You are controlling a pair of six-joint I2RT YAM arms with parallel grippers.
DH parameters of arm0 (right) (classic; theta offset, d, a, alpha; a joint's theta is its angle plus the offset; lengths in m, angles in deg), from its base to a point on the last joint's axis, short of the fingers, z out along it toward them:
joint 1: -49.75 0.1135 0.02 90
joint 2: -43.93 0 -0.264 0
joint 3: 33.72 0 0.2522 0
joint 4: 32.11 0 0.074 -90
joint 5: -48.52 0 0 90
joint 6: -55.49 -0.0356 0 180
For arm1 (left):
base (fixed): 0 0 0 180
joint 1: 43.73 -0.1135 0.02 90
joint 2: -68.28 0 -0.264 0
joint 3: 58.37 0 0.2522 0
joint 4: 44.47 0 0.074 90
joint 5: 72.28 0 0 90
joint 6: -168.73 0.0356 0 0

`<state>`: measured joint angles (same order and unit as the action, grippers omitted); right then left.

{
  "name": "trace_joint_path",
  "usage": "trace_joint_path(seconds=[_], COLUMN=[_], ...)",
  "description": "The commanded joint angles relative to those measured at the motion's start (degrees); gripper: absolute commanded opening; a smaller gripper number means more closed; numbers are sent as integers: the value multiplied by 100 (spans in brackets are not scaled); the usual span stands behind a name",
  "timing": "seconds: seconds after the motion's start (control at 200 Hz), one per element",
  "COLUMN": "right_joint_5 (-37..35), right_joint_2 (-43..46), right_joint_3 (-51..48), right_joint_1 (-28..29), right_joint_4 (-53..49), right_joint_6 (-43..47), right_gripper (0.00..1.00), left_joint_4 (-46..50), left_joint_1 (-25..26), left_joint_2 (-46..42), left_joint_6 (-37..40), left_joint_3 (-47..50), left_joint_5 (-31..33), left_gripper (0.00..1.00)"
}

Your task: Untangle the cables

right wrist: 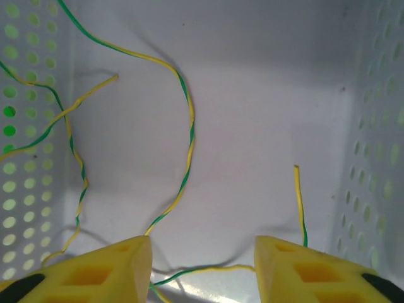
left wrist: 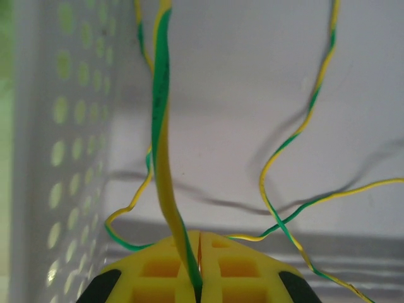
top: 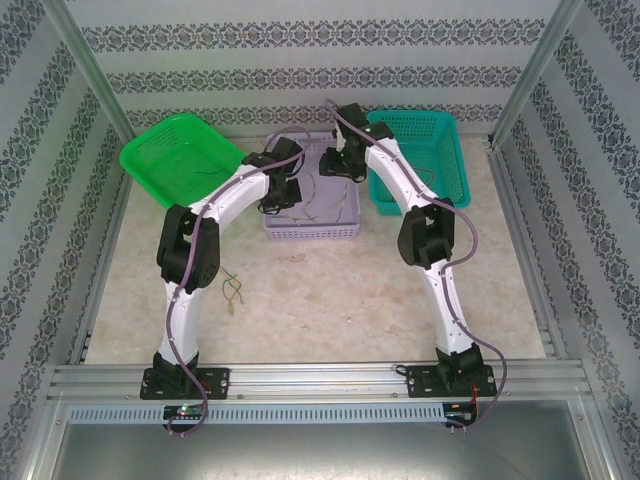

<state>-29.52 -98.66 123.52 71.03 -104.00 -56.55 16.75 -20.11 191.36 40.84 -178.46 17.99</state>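
**A:** What do the cables (right wrist: 191,136) look like?

**B:** Thin, limp wires, striped green and yellow. Several lie in loose curves on the floor of the basket (top: 310,232), and 2 cross each other in the left wrist view.

**A:** Are any of them lifted?

**B:** Yes, the held cable (left wrist: 161,126). It is pinched between the closed tips of the left end effector (left wrist: 199,265) and runs nearly straight away from them.

**A:** Anything outside the basket?

**B:** 1 stray cable (top: 232,290), short and curled. It lies alone on the surface (top: 330,300), well apart from the basket, and its colour is hard to tell.
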Motion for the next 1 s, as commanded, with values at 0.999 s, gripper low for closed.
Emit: trace_joint_path(seconds=[0.999], right_joint_5=[-1655], right_joint_2=[5027], right_joint_3=[-4635], right_joint_1=[47], right_joint_4=[1121], right_joint_6=[-1136], right_gripper=[63], left_joint_4=[767], left_joint_1=[57], left_joint_2=[-614], left_joint_6=[-2020], left_joint_3=[-609], left_joint_5=[1186], left_gripper=[0])
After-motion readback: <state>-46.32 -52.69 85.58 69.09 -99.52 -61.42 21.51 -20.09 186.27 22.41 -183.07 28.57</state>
